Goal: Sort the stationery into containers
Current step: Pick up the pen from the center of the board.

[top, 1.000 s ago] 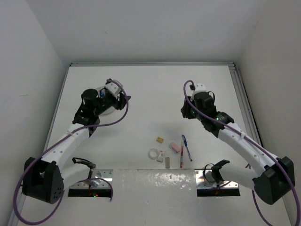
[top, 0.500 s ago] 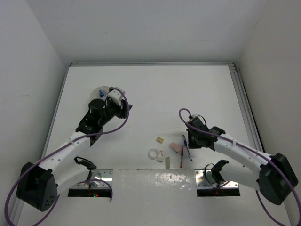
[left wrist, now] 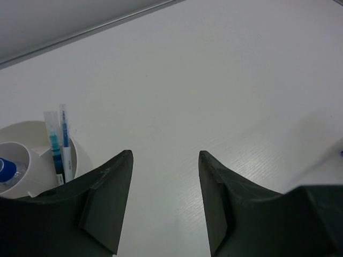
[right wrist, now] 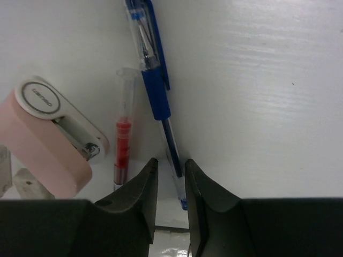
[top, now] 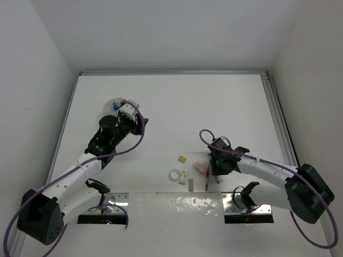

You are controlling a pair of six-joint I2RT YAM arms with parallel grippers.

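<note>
The container, a round white tub [top: 113, 100], stands at the far left and holds two blue pens [left wrist: 58, 147] and a blue-capped bottle [left wrist: 4, 167]. My left gripper [top: 142, 122] hovers just right of the tub, open and empty [left wrist: 165, 154]. Near the front edge lie a tan block [top: 183, 158], a clear tape ring [top: 174, 174], a white eraser [top: 184, 176], a pink stapler [top: 199, 167] and a red pen [top: 207, 183]. My right gripper [top: 213, 170] is low over the pens. Its jaws [right wrist: 170, 160] stand narrowly open astride the lower end of a blue pen [right wrist: 155, 91], with the red pen [right wrist: 123, 134] just left.
A small grey piece [top: 191, 182] lies beside the white eraser. The pink stapler [right wrist: 43, 144] sits close to the left of my right fingers. A metal strip [top: 177, 206] runs along the near edge between the arm bases. White walls enclose the table.
My right arm swung from mid-table down to the pens near the front edge and lowered over the blue pen. My left gripper moved slightly, uncovering more of the tub.
</note>
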